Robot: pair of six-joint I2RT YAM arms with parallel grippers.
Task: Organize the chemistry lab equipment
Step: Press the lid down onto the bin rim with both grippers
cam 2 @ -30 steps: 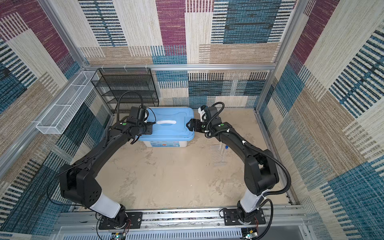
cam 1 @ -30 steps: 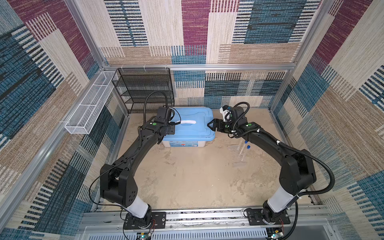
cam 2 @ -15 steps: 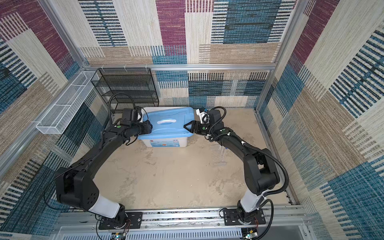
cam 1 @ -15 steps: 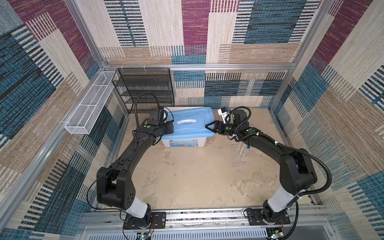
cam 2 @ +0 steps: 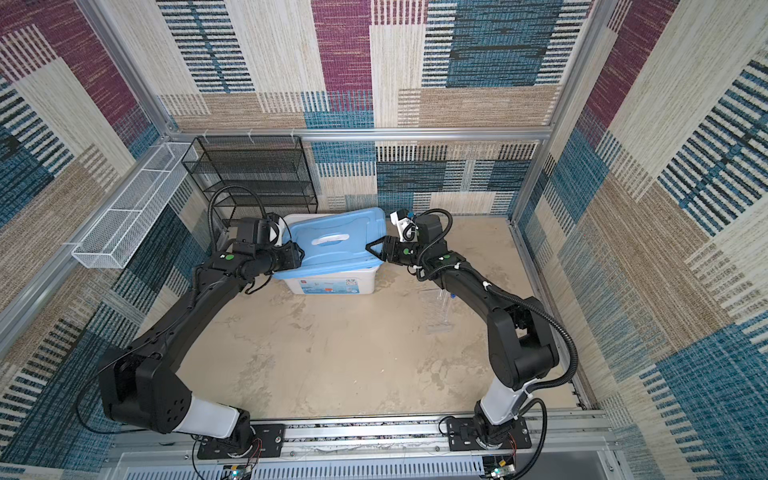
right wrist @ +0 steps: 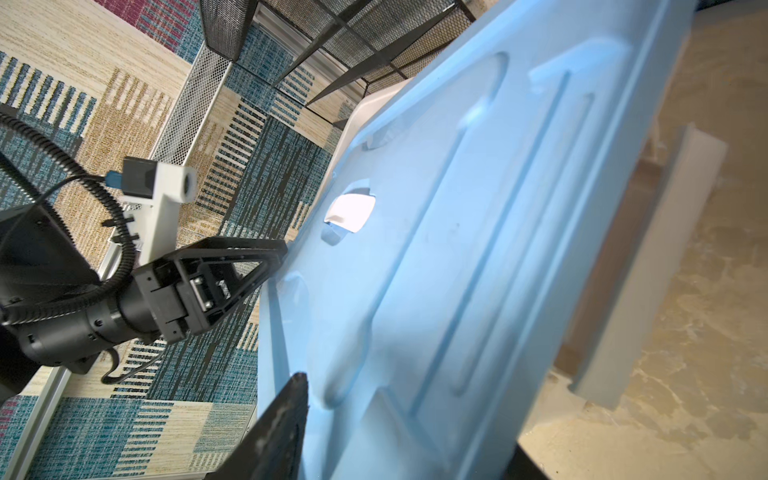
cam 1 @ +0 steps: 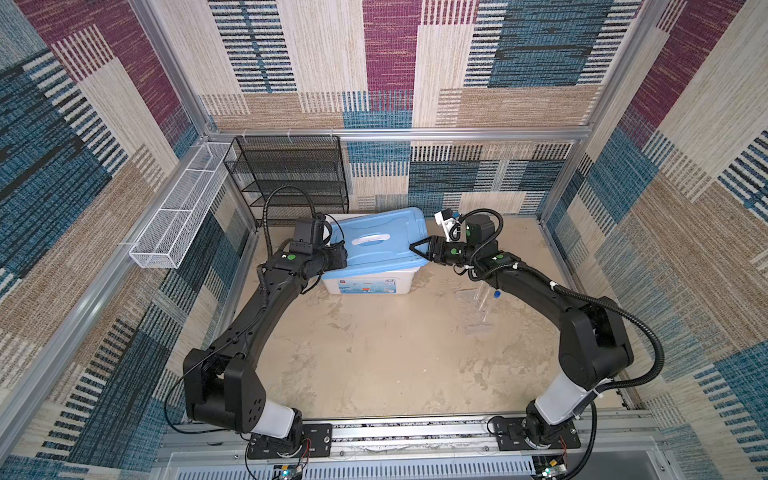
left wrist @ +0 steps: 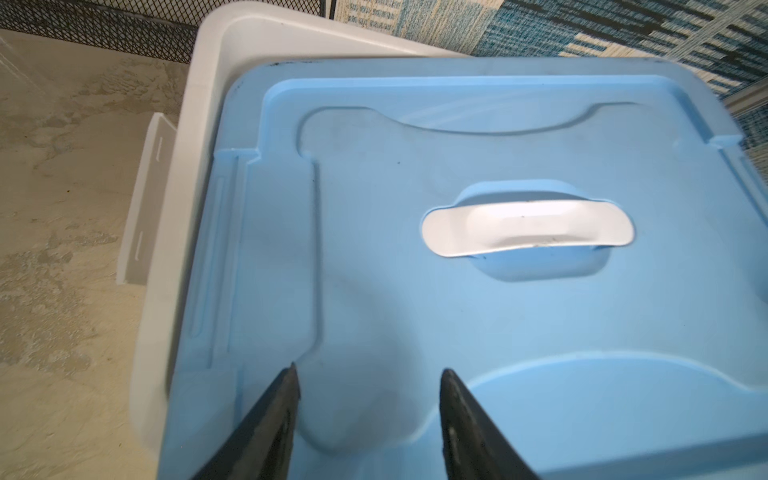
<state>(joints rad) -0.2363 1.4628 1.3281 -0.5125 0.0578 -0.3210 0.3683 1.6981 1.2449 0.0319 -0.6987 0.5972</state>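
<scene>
In both top views two clear tubes, one blue cap (cam 1: 496, 294) (cam 2: 451, 296) showing, lie on the sandy floor under my right forearm. The blue lid (cam 1: 390, 226) (left wrist: 415, 324) (right wrist: 498, 208) sits skewed and tilted over the white bin (cam 1: 365, 286) (left wrist: 199, 104). My left gripper (cam 1: 343, 255) (left wrist: 369, 370) is part open at the lid's left end. At the lid's right end my right gripper (cam 1: 413, 248) (right wrist: 409, 415) holds the edge between its fingers.
A black mesh shelf rack (cam 1: 291, 174) stands behind the bin at the back left. A white wire basket (cam 1: 178, 216) hangs on the left wall. Patterned walls close in on three sides. A pale latch flap (left wrist: 141, 208) hangs off the bin's side.
The lid lay flat on the bin a second ago; now it is lifted and skewed, baring the bin's back left rim. My right jaws have narrowed around the lid's right end.
</scene>
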